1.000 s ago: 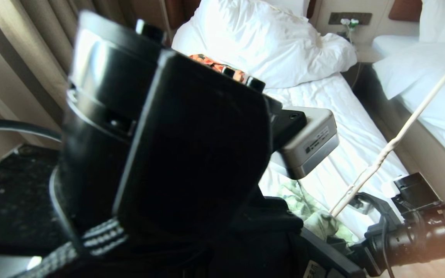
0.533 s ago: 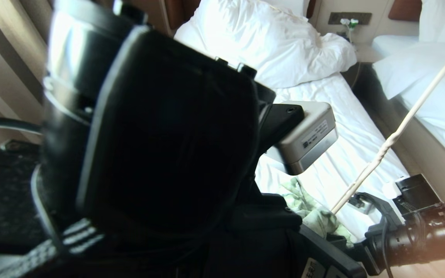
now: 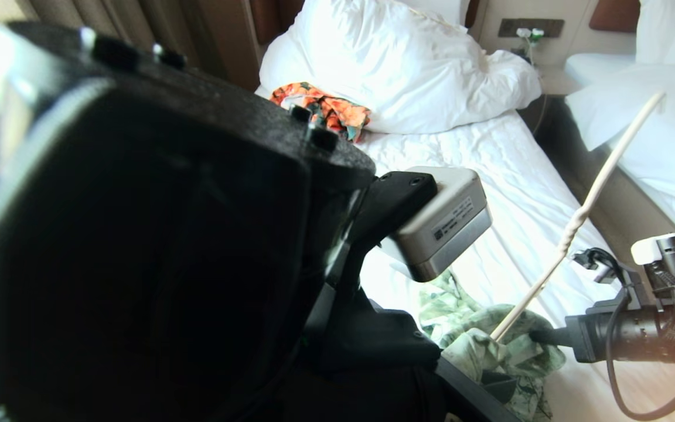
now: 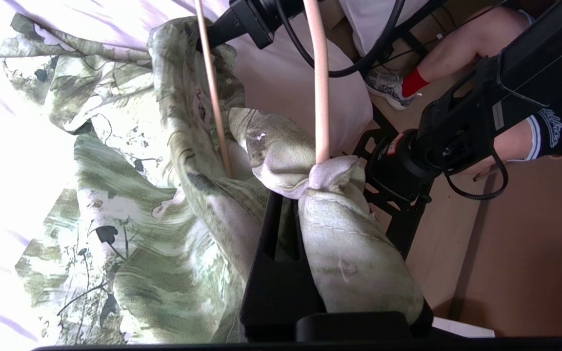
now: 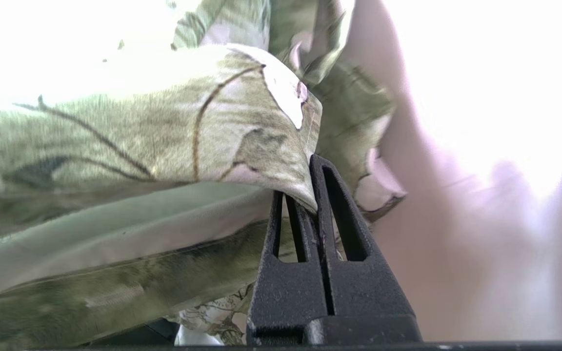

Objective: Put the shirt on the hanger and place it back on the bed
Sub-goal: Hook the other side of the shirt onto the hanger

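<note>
The light green printed shirt (image 3: 478, 346) lies bunched at the near edge of the bed (image 3: 519, 193). The cream hanger (image 3: 583, 211) slants up out of it. In the left wrist view two hanger rods (image 4: 320, 87) run into fabric bunched at my left gripper (image 4: 286, 200). That gripper is shut there, with shirt cloth (image 4: 354, 253) draped over one finger. My right gripper (image 5: 305, 190) is shut on a fold of the shirt's edge (image 5: 261, 165). In the head view the right gripper (image 3: 539, 337) reaches in from the right. The left arm (image 3: 167, 234) fills the foreground.
A white pillow (image 3: 402, 64) and an orange floral garment (image 3: 326, 111) lie at the head of the bed. A second white bed (image 3: 665, 146) stands to the right across a narrow gap. A person's legs (image 4: 481, 39) show beside the robot on the wooden floor (image 4: 530, 243).
My right gripper moved in to the shirt and shut on its edge. The left arm swung closer across the head view, uncovering the orange garment. The hanger tilted slightly left.
</note>
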`<state>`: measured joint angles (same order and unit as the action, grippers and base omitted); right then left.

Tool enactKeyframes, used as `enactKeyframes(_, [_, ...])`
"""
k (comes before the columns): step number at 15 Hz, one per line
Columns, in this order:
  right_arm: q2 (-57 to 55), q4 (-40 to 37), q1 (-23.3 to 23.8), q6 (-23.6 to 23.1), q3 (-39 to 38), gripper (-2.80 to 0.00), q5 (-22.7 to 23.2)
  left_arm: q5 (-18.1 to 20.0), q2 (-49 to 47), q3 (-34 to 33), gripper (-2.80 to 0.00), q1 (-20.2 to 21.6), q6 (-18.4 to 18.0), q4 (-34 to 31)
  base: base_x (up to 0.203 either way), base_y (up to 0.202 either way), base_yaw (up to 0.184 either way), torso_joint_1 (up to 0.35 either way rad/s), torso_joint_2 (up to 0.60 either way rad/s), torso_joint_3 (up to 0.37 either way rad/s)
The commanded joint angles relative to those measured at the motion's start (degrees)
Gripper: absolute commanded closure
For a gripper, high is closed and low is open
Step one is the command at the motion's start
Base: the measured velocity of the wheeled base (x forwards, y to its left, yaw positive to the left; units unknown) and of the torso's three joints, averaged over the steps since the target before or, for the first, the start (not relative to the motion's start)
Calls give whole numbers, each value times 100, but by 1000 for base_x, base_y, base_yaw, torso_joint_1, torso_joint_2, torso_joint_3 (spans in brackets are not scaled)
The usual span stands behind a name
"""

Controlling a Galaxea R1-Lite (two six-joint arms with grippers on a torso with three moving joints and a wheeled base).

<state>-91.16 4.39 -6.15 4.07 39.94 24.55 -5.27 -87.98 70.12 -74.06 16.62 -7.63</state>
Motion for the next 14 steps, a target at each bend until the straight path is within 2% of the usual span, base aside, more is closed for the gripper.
enactKeyframes(1, [161, -134, 301, 8, 188, 0, 54, -1, 28, 44, 0, -54, 17, -22, 0, 0, 0, 0, 0, 0])
enactKeyframes(6, [51, -166, 830, 7, 541, 0, 263, -1, 0, 37, 0, -153, 35, -19, 0, 0, 0, 0, 0, 0])
enactKeyframes(11, [61, -358, 995, 7, 900, 0, 278, 0, -35, -51, 0, -227, 44, -19, 0, 0, 0, 0, 0, 0])
enactKeyframes(14, [227, -723, 1104, 7, 1121, 0, 463, -1, -117, -51, 0, -249, 79, -2, 0, 0, 0, 0, 0, 0])
